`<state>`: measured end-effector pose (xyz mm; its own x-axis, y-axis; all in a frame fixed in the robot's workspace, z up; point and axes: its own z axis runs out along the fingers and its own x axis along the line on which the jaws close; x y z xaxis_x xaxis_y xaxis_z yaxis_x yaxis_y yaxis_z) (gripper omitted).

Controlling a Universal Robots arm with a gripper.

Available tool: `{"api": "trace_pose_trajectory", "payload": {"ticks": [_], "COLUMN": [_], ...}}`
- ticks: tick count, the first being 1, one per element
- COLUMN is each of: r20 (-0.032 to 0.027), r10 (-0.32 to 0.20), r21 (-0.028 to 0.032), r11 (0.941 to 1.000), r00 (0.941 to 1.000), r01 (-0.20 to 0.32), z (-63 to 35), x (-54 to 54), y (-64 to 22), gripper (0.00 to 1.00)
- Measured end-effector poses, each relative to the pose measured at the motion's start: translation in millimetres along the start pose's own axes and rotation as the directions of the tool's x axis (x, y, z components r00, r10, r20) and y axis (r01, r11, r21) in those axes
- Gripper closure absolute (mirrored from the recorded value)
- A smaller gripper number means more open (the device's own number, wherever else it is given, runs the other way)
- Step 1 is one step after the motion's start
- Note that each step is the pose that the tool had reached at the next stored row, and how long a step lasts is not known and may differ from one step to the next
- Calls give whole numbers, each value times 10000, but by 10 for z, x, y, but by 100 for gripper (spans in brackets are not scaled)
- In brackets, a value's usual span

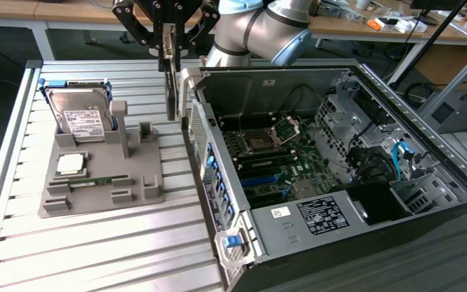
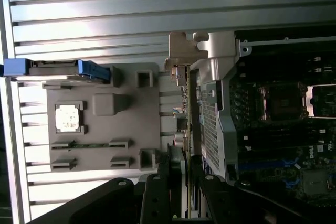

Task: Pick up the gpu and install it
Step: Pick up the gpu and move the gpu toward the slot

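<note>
Pinching the gpu [image 1: 171, 85] edge-on in the gripper [image 1: 168, 44], just beside the computer case [image 1: 250, 91]; best carried upright, lower edge clear of the case wall

Exterior view: high, oblique, moderate range, covering table [image 1: 95, 255], tray [image 1: 148, 167] and case [image 1: 266, 85]. Wrist view: faces straight down past the gripper [image 2: 184, 163], closer. Shared area: tray and adjoining case wall.
</note>
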<state>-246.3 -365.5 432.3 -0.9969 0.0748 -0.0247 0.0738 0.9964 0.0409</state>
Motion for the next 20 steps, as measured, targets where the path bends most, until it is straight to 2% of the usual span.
{"api": "trace_pose_trajectory", "payload": {"ticks": [20], "r20": [1], "r10": [0], "r21": [0], "r11": [10000], "r00": [10000], "r01": [0], "z": [3], "x": [-83], "y": [6], "gripper": [73]}}
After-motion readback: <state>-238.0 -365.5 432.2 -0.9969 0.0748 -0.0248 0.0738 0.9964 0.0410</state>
